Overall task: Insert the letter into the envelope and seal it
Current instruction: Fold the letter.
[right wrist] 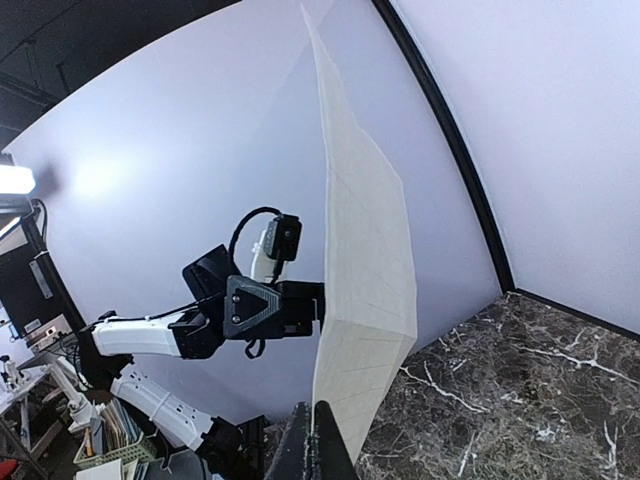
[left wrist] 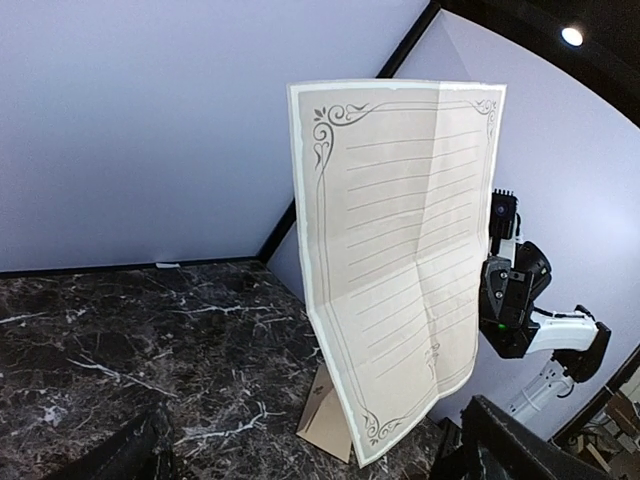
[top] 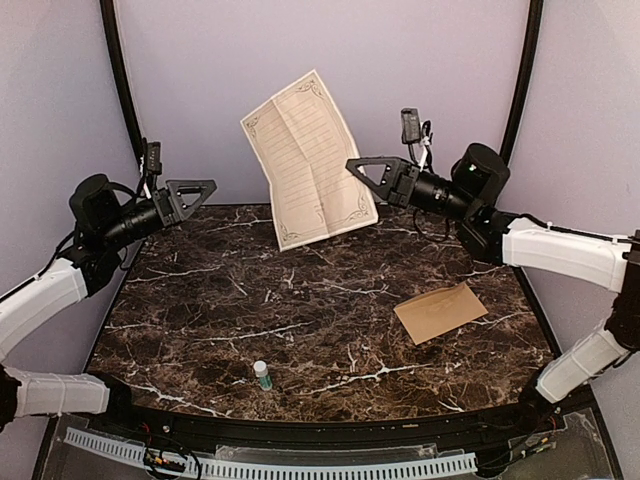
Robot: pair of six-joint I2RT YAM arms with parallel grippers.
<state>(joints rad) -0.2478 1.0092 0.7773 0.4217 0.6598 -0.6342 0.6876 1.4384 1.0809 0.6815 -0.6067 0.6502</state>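
Observation:
The letter (top: 310,160), a cream lined sheet with a dark ornate border and fold creases, hangs upright in the air above the far side of the table. My right gripper (top: 358,168) is shut on its right edge; in the right wrist view the sheet (right wrist: 365,280) rises edge-on from my closed fingertips (right wrist: 320,452). My left gripper (top: 205,190) is open and empty, well left of the sheet; its view faces the sheet (left wrist: 400,250). The tan-brown envelope (top: 440,312) lies flat at the table's right, partly behind the sheet in the left wrist view (left wrist: 335,415).
A small green tube with a white cap (top: 262,375) stands near the table's front edge. The table is dark marble (top: 250,300), with purple-grey walls close behind and at the sides. The right arm (left wrist: 515,290) shows behind the sheet, the left arm (right wrist: 250,310) opposite.

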